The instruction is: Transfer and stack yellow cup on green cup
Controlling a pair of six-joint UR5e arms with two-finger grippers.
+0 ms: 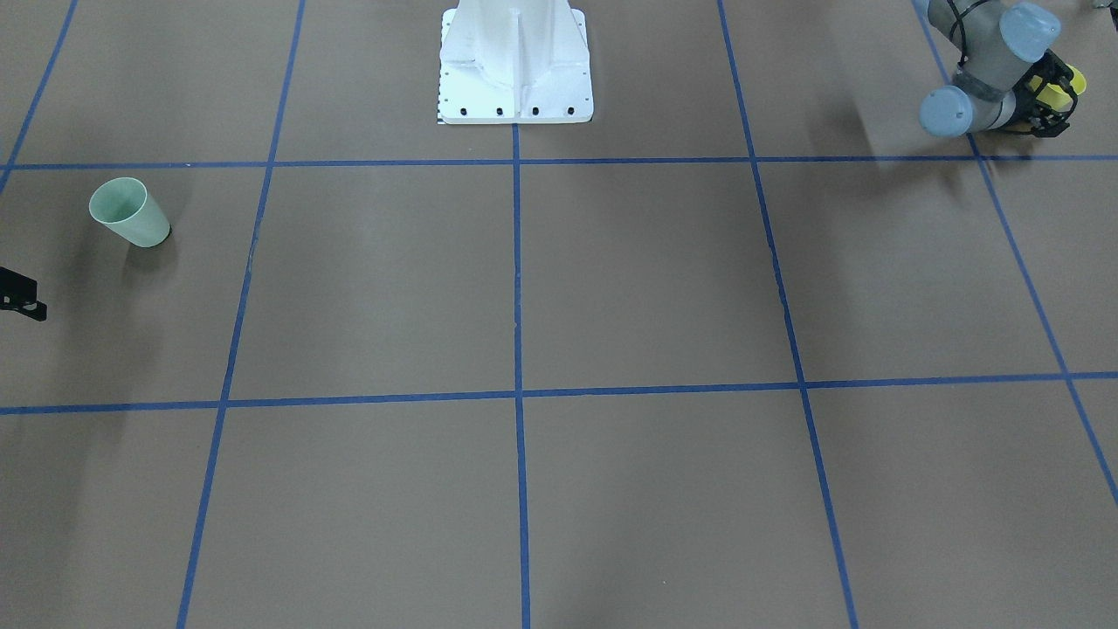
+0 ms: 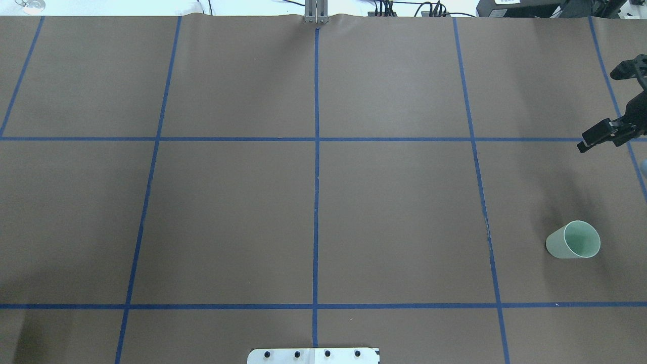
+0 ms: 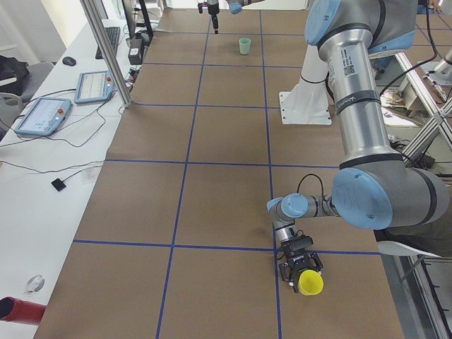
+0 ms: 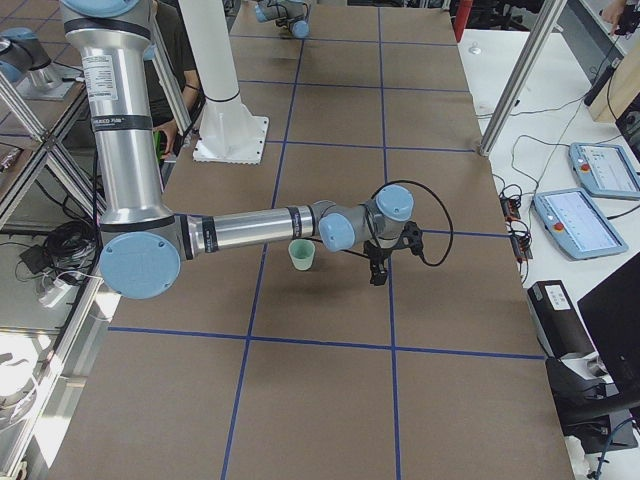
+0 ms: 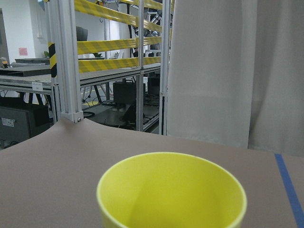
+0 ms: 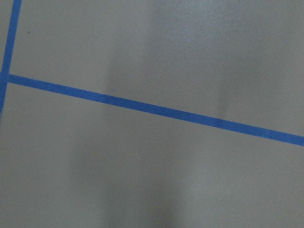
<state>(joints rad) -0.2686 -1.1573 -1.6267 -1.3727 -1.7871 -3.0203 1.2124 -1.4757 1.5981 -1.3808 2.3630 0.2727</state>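
Observation:
The yellow cup (image 1: 1067,85) is between the fingers of my left gripper (image 1: 1057,92) at the table's end on my left, near my base side. It also shows in the exterior left view (image 3: 309,282) and fills the bottom of the left wrist view (image 5: 171,190), mouth up. The left gripper (image 3: 304,272) is open around it. The green cup (image 2: 573,240) stands upright on the table at my right (image 1: 131,212). My right gripper (image 2: 606,103) hovers open and empty beyond the green cup, apart from it (image 4: 385,255).
My white base plate (image 1: 515,65) sits at the table's near middle edge. Blue tape lines (image 2: 317,202) divide the brown table into squares. A side bench with tablets (image 3: 42,116) and metal frame posts (image 3: 106,53) runs along the far edge.

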